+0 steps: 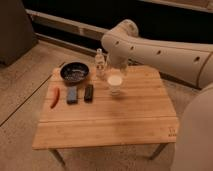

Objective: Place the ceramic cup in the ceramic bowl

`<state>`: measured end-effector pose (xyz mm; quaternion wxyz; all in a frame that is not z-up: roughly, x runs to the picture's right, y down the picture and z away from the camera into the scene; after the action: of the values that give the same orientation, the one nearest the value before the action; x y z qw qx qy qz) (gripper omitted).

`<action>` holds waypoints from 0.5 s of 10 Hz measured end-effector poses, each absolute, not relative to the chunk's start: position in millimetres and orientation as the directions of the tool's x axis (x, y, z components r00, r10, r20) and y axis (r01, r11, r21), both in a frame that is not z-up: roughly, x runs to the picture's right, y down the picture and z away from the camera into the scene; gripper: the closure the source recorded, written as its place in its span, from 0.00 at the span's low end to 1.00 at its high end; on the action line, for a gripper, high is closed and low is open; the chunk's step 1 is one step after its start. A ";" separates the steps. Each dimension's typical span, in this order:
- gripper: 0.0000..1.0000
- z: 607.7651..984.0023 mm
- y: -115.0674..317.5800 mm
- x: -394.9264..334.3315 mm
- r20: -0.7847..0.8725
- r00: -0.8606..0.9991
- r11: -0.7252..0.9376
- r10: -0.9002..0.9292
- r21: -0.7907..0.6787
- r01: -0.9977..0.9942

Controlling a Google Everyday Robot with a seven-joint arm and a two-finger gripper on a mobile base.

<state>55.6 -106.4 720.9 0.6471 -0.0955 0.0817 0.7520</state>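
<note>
The wooden surface [110, 125] stood on a speckled floor. Near its left edge lay a red thing [54, 97], then a blue block [72, 94] and a dark block [89, 92], with the ceramic bowl [75, 73] at their twelve o'clock. The ceramic cup [115, 83] stood on the surface, with a clear bottle [100, 62] at its eleven o'clock. The claw [115, 74] hung over the cup, released. Carried toward ten o'clock, the cup or arm could probably knock over the bottle. A shallow hold could let the cup slip.
</note>
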 end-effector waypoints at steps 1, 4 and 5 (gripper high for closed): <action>0.35 720.9 -108.4 50.6 -0.240 -0.081 -0.096 0.967 -0.049 -0.994; 0.35 732.7 -98.3 30.5 -0.260 0.039 -0.007 0.965 -0.172 -0.985; 0.35 740.7 -94.0 25.5 -0.275 0.060 0.005 0.960 -0.194 -0.981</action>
<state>25.5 -94.0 740.7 0.7082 -0.1680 0.0317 0.6850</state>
